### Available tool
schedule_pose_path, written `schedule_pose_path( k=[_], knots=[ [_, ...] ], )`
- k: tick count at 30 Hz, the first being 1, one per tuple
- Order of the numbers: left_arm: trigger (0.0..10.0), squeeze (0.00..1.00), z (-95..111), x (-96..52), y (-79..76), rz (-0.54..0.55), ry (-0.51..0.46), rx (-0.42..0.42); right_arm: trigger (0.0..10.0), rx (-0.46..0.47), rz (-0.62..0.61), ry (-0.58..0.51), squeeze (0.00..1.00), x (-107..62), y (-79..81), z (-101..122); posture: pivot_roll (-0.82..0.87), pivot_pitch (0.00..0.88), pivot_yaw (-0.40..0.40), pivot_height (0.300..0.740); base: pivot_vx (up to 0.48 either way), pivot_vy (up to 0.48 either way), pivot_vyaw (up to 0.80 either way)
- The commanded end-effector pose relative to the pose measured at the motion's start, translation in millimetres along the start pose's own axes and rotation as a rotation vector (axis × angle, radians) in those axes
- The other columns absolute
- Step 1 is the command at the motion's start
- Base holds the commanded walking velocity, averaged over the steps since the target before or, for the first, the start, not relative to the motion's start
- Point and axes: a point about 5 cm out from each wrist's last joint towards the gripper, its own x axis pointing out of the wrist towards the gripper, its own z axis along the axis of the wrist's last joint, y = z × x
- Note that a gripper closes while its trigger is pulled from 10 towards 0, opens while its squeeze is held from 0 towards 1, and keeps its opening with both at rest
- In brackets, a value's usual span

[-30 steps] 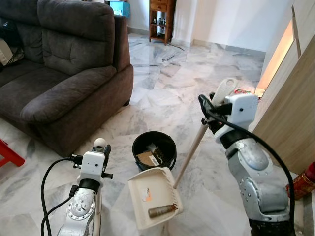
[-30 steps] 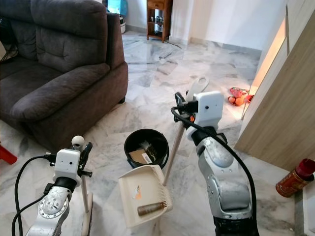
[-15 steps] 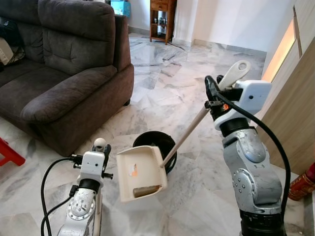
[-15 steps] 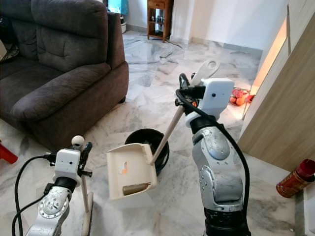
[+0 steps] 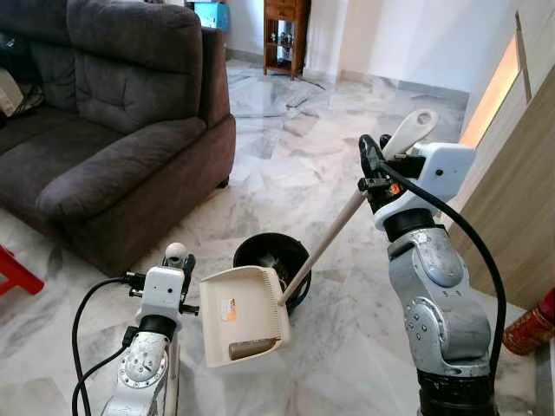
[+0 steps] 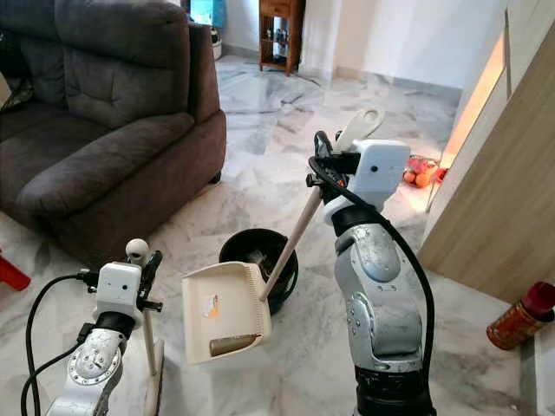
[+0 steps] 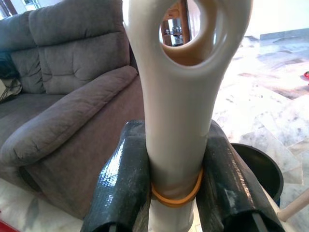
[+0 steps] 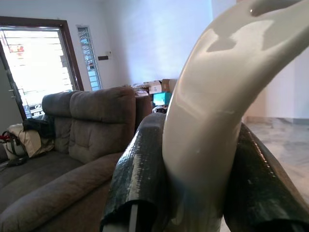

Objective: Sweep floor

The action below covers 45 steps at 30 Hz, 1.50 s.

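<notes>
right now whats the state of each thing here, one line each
dustpan: lifted off the floor, tilted, a brown piece lying in it, beside the bin
bin: upright on the floor, open-topped
right gripper: shut on the dustpan handle
left gripper: shut on the broom handle, held upright
red can: upright by the wooden panel

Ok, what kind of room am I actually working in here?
Most likely a home living room: a dark grey fabric sofa stands on a polished marble floor, and a small wooden cabinet sits against the far wall. A light wood panel runs along the right side.
</notes>
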Motion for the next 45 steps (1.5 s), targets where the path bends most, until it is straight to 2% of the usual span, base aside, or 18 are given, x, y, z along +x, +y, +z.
schedule_pose_path(
  k=[1,45],
  knots=[
    [10.0,0.00,8.8,4.1,0.8,0.005,-0.048,0.020,10.0,0.020,0.016,-0.079,0.00,3.8,4.2,15.0,0.11,0.011,-0.004,0.740,0.266,0.000,0.00],
    [10.0,0.00,12.2,6.0,-0.9,0.007,-0.060,0.017,10.0,0.054,0.034,-0.108,0.00,6.8,11.0,17.7,0.12,0.009,-0.004,0.740,0.276,0.000,-0.06]
  ],
)
